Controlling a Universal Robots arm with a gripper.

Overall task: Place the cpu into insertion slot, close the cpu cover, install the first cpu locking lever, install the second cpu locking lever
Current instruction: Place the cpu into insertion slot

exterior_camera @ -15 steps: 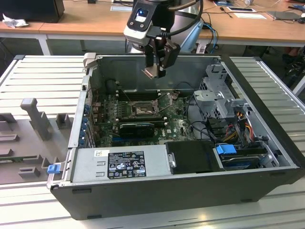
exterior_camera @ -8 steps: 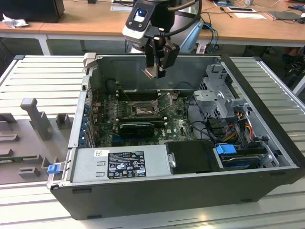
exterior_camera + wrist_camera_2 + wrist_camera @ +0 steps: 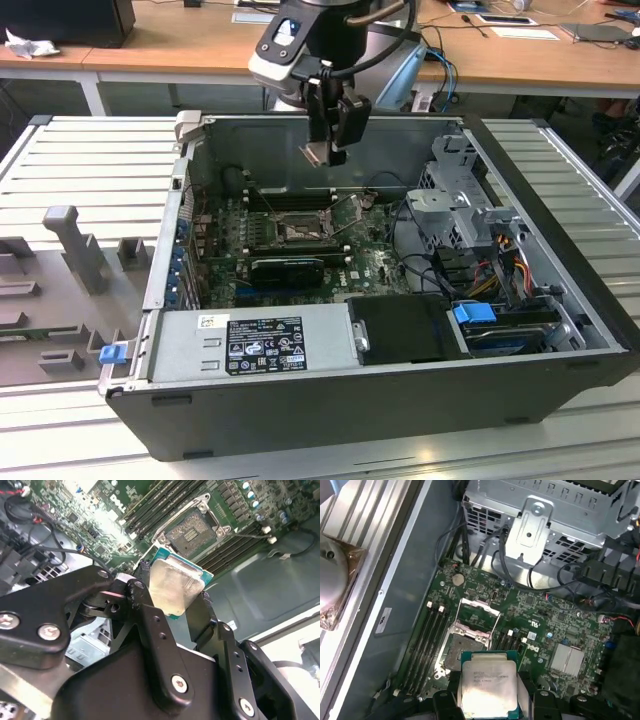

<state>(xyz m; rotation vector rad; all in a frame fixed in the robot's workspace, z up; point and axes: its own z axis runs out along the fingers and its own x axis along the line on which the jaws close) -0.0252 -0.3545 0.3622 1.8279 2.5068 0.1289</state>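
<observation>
And here is the pincer (image 3: 322, 150), poised above the open computer case (image 3: 400, 400), which lies on its side on the ribbed grey tabletop (image 3: 90, 150). It is clamped shut on the cpu (image 3: 175, 589). The second wrist view shows it nicely: the black fingers (image 3: 150, 620) pinch the chip by two opposite edges, the pale metal top bare between them. That hold looks deliberate, since the edges take the squeeze while the underside stays free to meet the socket, and the cameras keep a clear sight of the chip.

The cpu is up in the air, well clear of the green board (image 3: 380, 262), touching nothing but the pincer. In the exterior view it hangs over the rear part of the case, not quite above the insertion slot (image 3: 300, 230), which sits further toward the middle of the board, between the banks of memory slots (image 3: 427, 640).

The first wrist view gives the line-up: chip in the foreground, insertion slot (image 3: 462, 650) just beyond it, its centre bare. The cpu cover (image 3: 479, 614) appears swung up at the slot's far side, which would be why the socket lies exposed. The silver drive cage (image 3: 545, 515) stands well off to one side, out of the way.

So this reads as the carry: chip in hand, socket open, nothing seated yet.
</observation>
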